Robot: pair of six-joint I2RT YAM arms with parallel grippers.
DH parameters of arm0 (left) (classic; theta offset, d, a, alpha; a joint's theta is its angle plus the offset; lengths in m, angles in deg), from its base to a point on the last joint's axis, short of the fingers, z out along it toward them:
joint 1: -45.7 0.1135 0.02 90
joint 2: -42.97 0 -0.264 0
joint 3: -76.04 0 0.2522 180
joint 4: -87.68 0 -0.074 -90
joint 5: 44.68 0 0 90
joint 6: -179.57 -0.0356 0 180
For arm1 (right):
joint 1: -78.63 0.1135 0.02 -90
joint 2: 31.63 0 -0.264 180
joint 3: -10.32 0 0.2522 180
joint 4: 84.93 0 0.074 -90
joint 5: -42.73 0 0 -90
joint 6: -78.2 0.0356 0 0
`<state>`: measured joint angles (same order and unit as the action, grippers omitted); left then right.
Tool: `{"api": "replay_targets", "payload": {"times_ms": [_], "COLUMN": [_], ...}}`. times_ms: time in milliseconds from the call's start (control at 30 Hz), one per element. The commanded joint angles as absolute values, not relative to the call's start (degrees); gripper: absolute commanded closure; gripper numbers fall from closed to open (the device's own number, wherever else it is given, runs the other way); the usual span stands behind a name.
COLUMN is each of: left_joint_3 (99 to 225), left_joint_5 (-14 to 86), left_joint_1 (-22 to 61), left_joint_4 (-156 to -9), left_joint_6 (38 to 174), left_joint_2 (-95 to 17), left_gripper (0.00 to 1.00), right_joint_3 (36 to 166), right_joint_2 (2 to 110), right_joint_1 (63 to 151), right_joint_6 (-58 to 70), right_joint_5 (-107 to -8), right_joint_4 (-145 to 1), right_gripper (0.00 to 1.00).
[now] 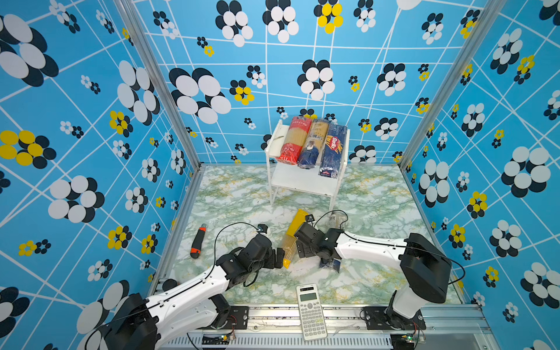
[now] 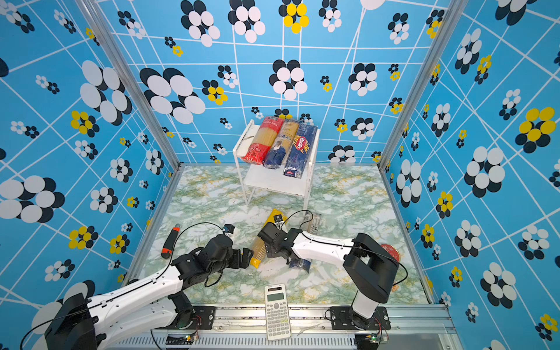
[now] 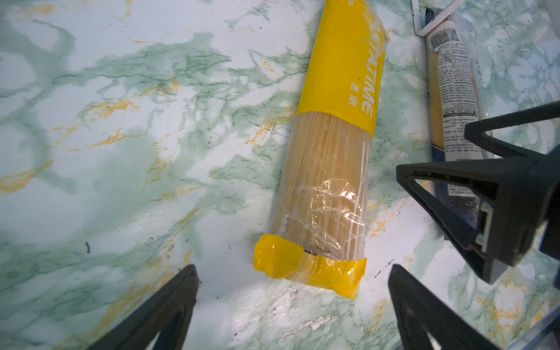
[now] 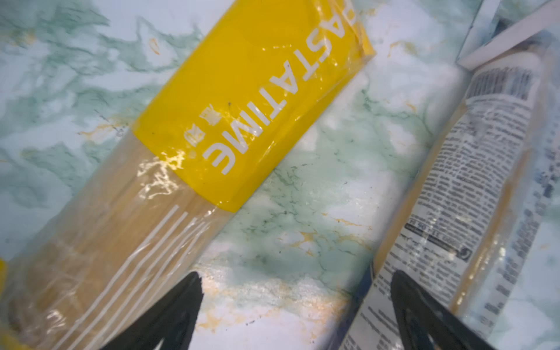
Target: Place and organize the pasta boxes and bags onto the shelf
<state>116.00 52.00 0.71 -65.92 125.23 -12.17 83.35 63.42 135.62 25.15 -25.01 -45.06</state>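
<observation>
Three packs (image 1: 309, 144) are sitting atop the shelf (image 1: 303, 181) at twelve o'clock, while the yellow bag (image 1: 292, 239) and navy-ended clear bag (image 1: 331, 265) are lying at its six o'clock, left gripper (image 3: 292, 268) and right gripper (image 4: 295, 274) gaping wide, holding nothing.

**Q:** Specify the finish of the yellow bag (image 3: 330, 169).
**A:** Glossy clear plastic film, creased, with opaque yellow printed ends. The film reflects light in patches.

**Q:** The surface (image 3: 121, 181)?
**A:** Smooth, semi-gloss, marble-pattern sheet with small dark scuffs.

**Q:** The left claw (image 3: 292, 269)?
**A:** Matt black plastic fingers (image 3: 181, 291).

**Q:** The navy-ended clear bag (image 4: 454, 197)?
**A:** Shiny film with a printed white label panel.

**Q:** The shelf (image 1: 303, 178)?
**A:** Smooth white boards, matt. The front rail (image 1: 448, 315) is bare silver metal.
</observation>
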Motion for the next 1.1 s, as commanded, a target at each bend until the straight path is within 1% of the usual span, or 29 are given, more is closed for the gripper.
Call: {"api": "replay_targets", "payload": {"times_ms": [0, 400, 700, 1067], "left_joint_3": [115.6, 117.3, 116.9, 117.1], "left_joint_5": [52.2, 50.3, 50.3, 48.6], "left_joint_1": [1.3, 1.3, 1.2, 1.1], "left_joint_4": [-68.0, -69.0, -69.6, -72.6], "left_joint_6": [123.6, 121.9, 122.6, 117.2], "left_joint_2": [-11.8, -16.3, -16.3, -19.5], "left_gripper": [0.01, 0.01, 0.01, 0.01], "right_joint_3": [81.1, 77.2, 76.9, 75.4], "right_joint_2": [60.5, 56.2, 56.0, 55.4], "right_joint_1": [135.3, 133.4, 133.0, 130.4], "right_joint_6": [24.0, 27.0, 27.8, 31.0], "right_joint_5": [-23.1, -19.6, -18.7, -17.7], "right_joint_4": [-44.9, -40.8, -40.1, -37.8], "right_gripper": [0.01, 0.01, 0.01, 0.01]}}
